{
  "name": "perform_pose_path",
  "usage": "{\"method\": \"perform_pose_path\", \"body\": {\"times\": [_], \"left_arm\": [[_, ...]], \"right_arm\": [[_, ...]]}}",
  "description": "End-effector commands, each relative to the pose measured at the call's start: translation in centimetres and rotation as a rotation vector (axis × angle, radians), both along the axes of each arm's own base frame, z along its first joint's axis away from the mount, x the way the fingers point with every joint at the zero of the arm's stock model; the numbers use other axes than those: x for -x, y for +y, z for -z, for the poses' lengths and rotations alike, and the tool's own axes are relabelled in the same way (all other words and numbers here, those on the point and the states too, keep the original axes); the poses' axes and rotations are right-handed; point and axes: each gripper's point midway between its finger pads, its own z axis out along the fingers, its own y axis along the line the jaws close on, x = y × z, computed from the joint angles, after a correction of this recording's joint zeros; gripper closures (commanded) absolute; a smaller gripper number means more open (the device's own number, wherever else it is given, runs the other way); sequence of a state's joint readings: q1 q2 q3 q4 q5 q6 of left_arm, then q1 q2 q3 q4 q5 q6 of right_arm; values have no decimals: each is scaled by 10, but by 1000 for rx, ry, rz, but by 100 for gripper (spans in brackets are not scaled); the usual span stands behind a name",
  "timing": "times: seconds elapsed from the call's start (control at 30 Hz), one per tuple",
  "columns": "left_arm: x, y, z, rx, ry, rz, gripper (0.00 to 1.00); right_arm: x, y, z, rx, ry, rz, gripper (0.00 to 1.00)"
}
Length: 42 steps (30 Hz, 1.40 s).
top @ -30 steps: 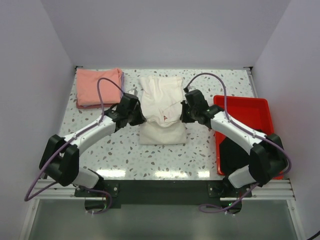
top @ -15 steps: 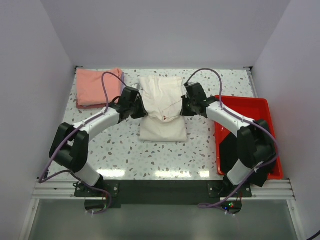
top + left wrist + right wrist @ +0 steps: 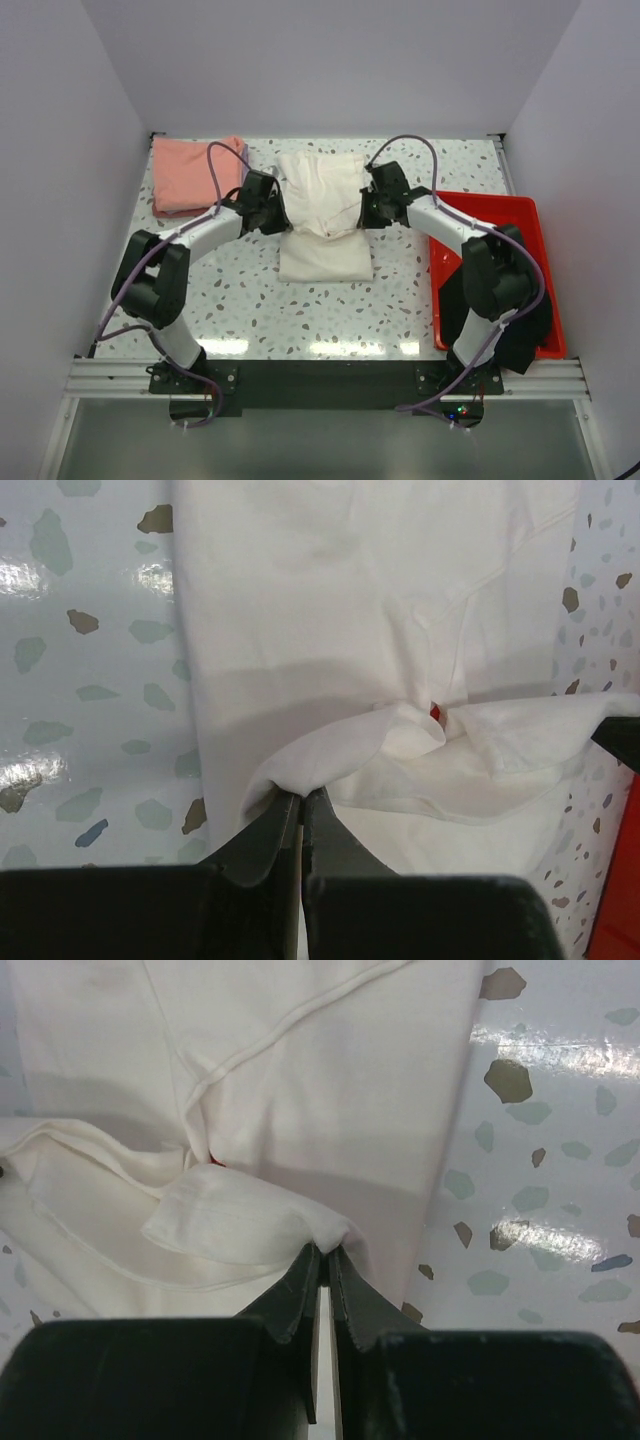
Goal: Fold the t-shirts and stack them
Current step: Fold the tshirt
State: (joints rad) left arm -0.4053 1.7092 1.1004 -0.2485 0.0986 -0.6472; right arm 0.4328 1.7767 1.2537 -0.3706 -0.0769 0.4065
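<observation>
The cream-white t-shirt lies in the middle of the table, partly folded, its near part lifted and carried toward the far part. My left gripper is shut on its left edge, the cloth pinched at the tips. My right gripper is shut on its right edge, the cloth pinched at the tips. A sliver of the red print shows in the fold. The salmon-pink t-shirt lies folded at the far left, with a lavender edge beside it.
A red plastic tray stands on the right with dark cloth in its near part. Purple cables loop over both arms. White walls enclose the speckled table on three sides.
Both grippers have moved away from the bases toward the back, carrying the near part of the white shirt over its far part. The red print is now almost hidden.
</observation>
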Motion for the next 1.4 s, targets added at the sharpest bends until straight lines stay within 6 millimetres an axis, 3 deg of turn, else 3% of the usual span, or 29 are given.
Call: {"method": "perform_pose_path", "body": {"times": [0.0, 0.2, 0.3, 0.37, 0.4, 0.47, 0.5, 0.53, 0.57, 0.6, 0.67, 0.7, 0.8, 0.83, 1.0, 1.13, 1.27, 1.37], "left_arm": [[-22, -6, -9, 18, -56, 25, 100], [-31, -2, 3, 25, -27, 28, 94], [-35, -4, -1, 28, -33, 41, 76], [-37, -8, -8, 45, -50, 62, 60], [-36, -10, -14, 53, -63, 69, 44], [-34, -9, -20, 55, -69, 70, 26], [-33, -8, -29, 58, -87, 69, 18], [-29, -6, -30, 56, -85, 65, 0], [-26, -4, -33, 56, -92, 61, 0], [-20, -1, -38, 62, -106, 58, 0], [-12, 3, -42, 68, -113, 44, 0], [-3, 7, -46, 71, -121, 38, 0], [18, 17, -45, 67, -115, 15, 0], [24, 19, -44, 69, -109, 9, 0], [65, 35, -25, 60, -60, -7, 0], [93, 37, -4, 94, -2, -4, 0], [111, 34, 15, 133, 33, 17, 0], [114, 33, 20, 139, 40, 21, 3]], "right_arm": [[-21, 11, -16, -42, -68, -27, 93], [-35, 3, 3, 18, -43, 14, 84], [-40, 0, 5, 49, -35, 19, 69], [-45, 0, -2, 50, -48, 16, 67], [-45, 1, -5, 50, -53, 6, 59], [-43, 3, -18, 30, -68, -9, 51], [-42, 5, -23, 20, -78, -20, 44], [-38, 7, -29, 4, -82, -33, 23], [-33, 8, -29, -1, -79, -43, 2], [-30, 7, -40, -14, -102, -52, 1], [-15, 11, -38, -49, -80, -83, 1], [-10, 10, -48, -69, -95, -86, 1], [9, 7, -42, -83, -75, -89, 1], [14, 4, -51, -88, -98, -86, 1], [49, -9, -34, -87, -36, -75, 1], [79, -13, -9, -121, 40, -54, 1], [88, -14, 0, -154, 66, -13, 2], [95, -14, 11, -170, 87, 5, 8]]}}
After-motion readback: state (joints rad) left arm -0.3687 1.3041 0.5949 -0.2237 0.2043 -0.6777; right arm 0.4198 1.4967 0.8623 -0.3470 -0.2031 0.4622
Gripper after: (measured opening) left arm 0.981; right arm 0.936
